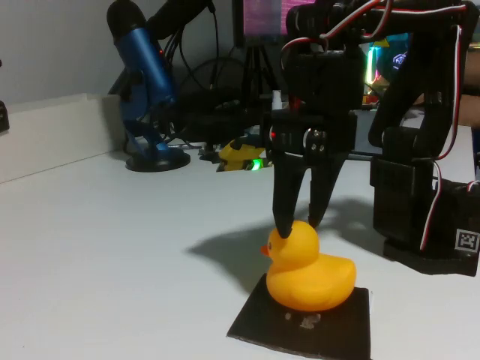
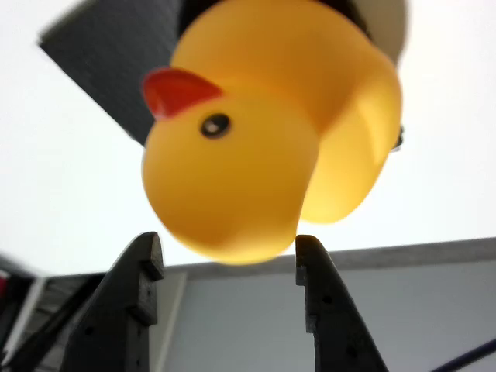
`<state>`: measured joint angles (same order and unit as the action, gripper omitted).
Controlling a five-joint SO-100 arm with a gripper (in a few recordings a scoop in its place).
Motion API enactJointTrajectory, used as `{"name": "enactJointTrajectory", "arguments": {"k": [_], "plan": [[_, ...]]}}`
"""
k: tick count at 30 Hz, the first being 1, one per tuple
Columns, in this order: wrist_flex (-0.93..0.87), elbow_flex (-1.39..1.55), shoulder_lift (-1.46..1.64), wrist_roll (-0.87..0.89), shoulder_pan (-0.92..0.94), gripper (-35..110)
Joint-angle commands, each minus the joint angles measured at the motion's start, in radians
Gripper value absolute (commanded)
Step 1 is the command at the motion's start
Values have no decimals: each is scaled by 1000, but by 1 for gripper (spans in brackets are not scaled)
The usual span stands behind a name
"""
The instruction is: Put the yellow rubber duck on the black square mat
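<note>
The yellow rubber duck (image 1: 310, 268) sits inside the black square mat (image 1: 346, 333) edges; the gripper (image 1: 300, 225) straddles its head, jaws apart.

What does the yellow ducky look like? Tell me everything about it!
The yellow rubber duck is small, glossy and yellow-orange, with a round head, a plump body, an orange-red beak and a dark eye. It looks like smooth rubber. It sits upright on the black square mat, beak pointing left in the fixed view. The gripper is open just above its head, one finger on each side; whether a fingertip touches the head is hard to tell.
</note>
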<state>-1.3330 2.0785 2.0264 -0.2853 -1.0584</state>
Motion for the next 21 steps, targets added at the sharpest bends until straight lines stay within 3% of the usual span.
{"name": "enactJointTrajectory", "arguments": {"k": [1,8,21], "plan": [[-8,2,23,0,-18,23],[-9,2,34,-2,-28,31],[-21,-155,38,-8,-17,31]]}}
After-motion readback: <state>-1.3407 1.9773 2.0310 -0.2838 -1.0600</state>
